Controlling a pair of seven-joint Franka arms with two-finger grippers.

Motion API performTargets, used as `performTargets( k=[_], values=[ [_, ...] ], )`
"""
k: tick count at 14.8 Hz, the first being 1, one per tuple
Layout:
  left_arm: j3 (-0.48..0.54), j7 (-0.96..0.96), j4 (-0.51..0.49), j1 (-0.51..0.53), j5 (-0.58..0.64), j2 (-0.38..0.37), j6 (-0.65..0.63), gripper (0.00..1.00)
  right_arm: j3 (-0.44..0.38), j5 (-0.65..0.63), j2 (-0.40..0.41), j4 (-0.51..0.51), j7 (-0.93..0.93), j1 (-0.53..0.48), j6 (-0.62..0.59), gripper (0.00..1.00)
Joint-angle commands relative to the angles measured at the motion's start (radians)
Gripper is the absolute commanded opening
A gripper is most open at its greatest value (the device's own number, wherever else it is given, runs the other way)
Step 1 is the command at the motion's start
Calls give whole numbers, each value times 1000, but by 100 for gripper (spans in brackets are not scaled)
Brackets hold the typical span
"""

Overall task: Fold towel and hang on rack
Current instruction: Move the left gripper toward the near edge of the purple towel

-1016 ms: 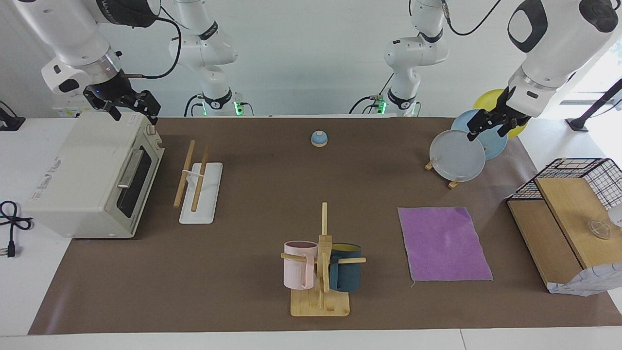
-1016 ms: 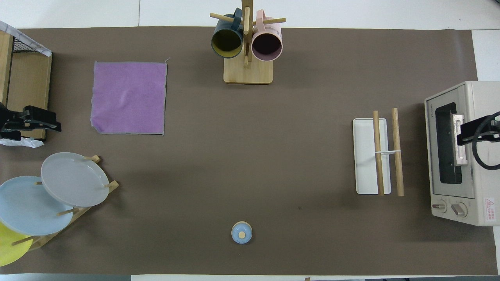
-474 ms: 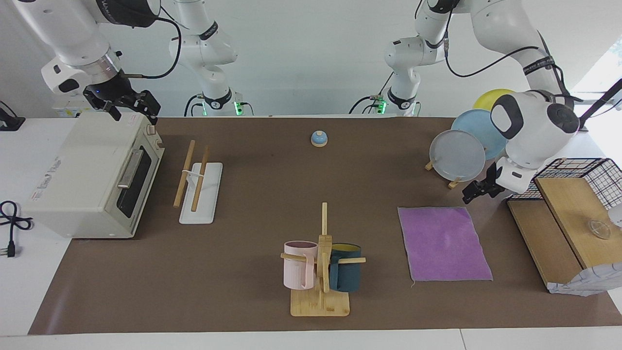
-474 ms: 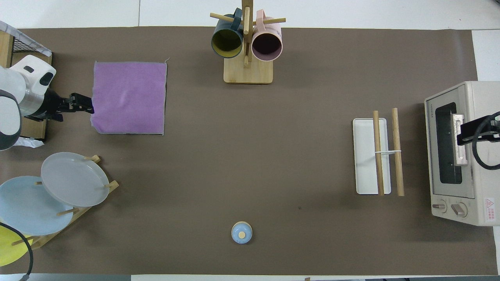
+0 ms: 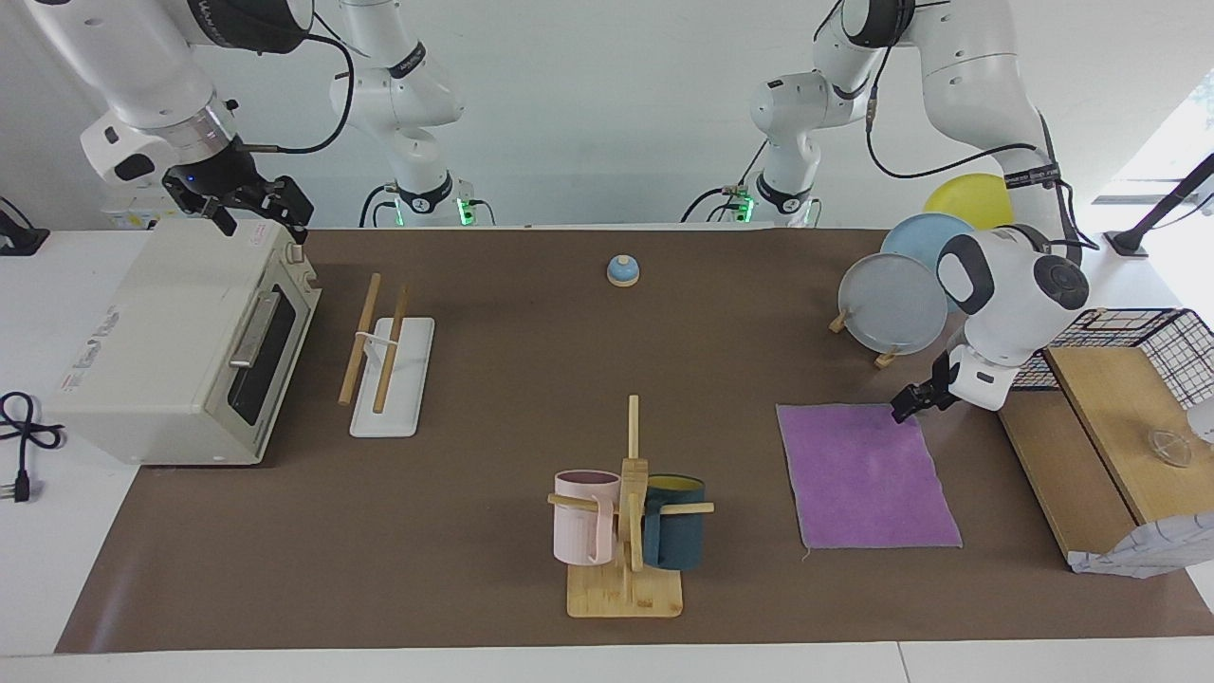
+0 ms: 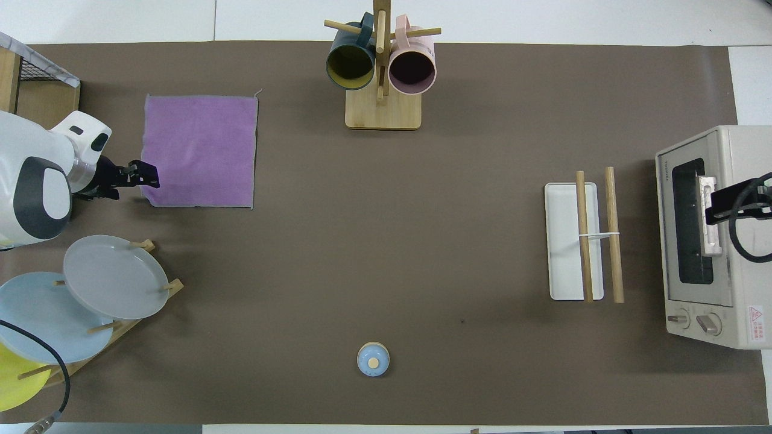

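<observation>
The purple towel lies flat and unfolded on the brown mat toward the left arm's end of the table; it also shows in the overhead view. My left gripper is low at the towel's corner nearest the robots, on the edge toward the left arm's end; the overhead view shows it there too. The rack, two wooden rods over a white base, stands bare toward the right arm's end. My right gripper waits open and empty above the toaster oven.
A bamboo mug stand with a pink and a dark blue mug stands mid-table, farther from the robots. A plate stand with several plates is close by the left arm. A wooden shelf with a wire basket flanks the towel. A blue bell sits near the robots.
My left arm has swung down from above the plates to the towel's near corner. The towel, the rack and the right arm have not moved.
</observation>
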Motion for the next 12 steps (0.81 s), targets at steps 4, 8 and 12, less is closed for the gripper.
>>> performTargets(
  k=[4, 8, 12],
  values=[
    [-4, 0, -45, 9, -16, -18, 6, 58, 6, -1, -10, -9, -21, -10, -9, 100],
    [-4, 0, -42, 14, -16, -18, 2, 42, 6, -2, -10, -9, -22, -10, -9, 100],
    [-4, 0, -43, 12, -16, -18, 2, 24, 6, -1, -10, -8, -22, -10, -9, 100]
  ],
)
